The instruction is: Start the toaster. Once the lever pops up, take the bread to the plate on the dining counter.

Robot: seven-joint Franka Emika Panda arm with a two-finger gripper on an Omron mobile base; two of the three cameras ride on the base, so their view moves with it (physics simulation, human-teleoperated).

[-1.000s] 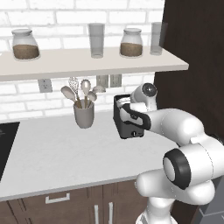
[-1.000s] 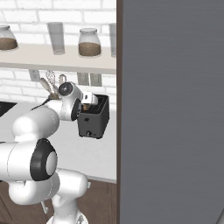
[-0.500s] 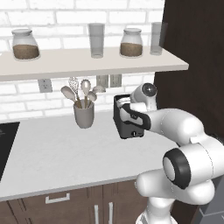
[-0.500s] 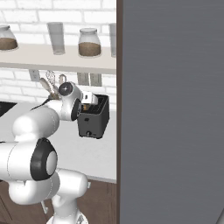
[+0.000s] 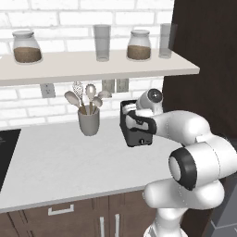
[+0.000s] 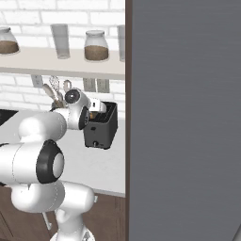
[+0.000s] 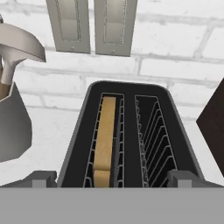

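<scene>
- On the pale tabletop (image 5: 60, 162), against the white brick wall, stands the black toaster (image 5: 135, 135), its narrow front face with the small round knob turned toward the cameras.
- The gripper (image 7: 112, 178) hangs just above the toaster's near end, looking down into both slots; in the left base view the white hand covers the toaster's top.
- The fingers (image 7: 40, 178) are spread wide, one tip at each lower corner of the hand view, and they straddle the toaster's near end, holding nothing.
- The bread (image 7: 104, 142) stands on edge in the left slot as the hand view shows it, sunk between the wire guides; the right slot has bare wires.
- The bread lies between the two finger tips, nearer the left one, and ahead of them; it touches neither.
- From the right base view a little tan shows at the toaster's top (image 6: 94, 115), just beside the hand.
- A grey utensil cup (image 5: 89, 120) with spoons and a whisk stands left of the toaster, near but apart.
- Two wall outlets (image 7: 92, 26) sit on the brick behind the toaster.
- A shelf (image 5: 92, 67) above carries jars and glasses.
</scene>
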